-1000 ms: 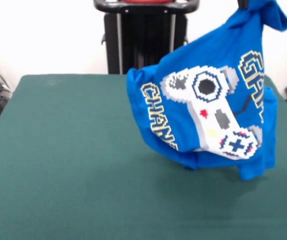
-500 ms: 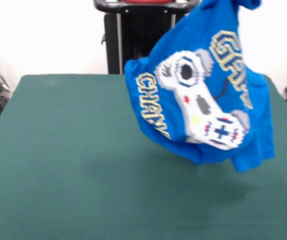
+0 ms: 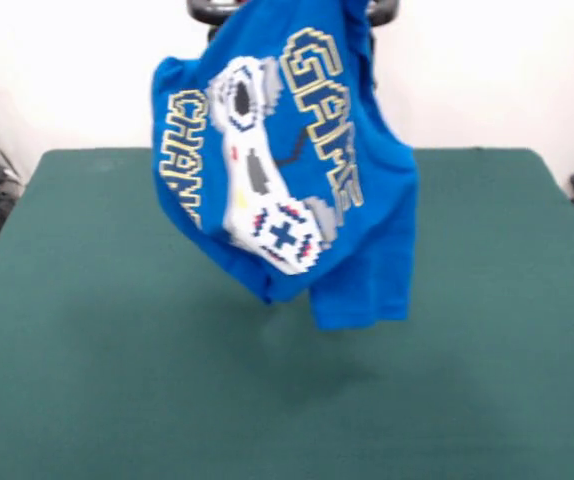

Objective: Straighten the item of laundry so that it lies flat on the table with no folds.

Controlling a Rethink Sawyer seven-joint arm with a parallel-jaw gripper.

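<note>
Blue shirt: I see the bright blue T-shirt (image 3: pixel 297 170) hanging in the air, bunched at its top near the picture's upper edge, print facing the camera and tilted.
Print: white pixel controller (image 3: pixel 262 180) at left-centre, with yellow-outlined "GAME" (image 3: pixel 324 115) running down to its right and part of "CHANGER" along the left hem.
Shirt's place: over the middle of the green felt table (image 3: pixel 87 350), nearer the far edge; I judge its lowest flap clear of the cloth, with a faint shadow beneath.
Step in hand: I read this as the lift-and-carry stage; nothing lies flat yet.
Next move: I would bring the lower hem down onto the felt first, then drag back towards the far edge so the cloth pays out without doubling.
Arm: out of view above the picture's upper edge; only the dark pedestal (image 3: pixel 207 12) peeks out at the far edge.
Gripper: not visible, but it grips the shirt by its bunched top.
</note>
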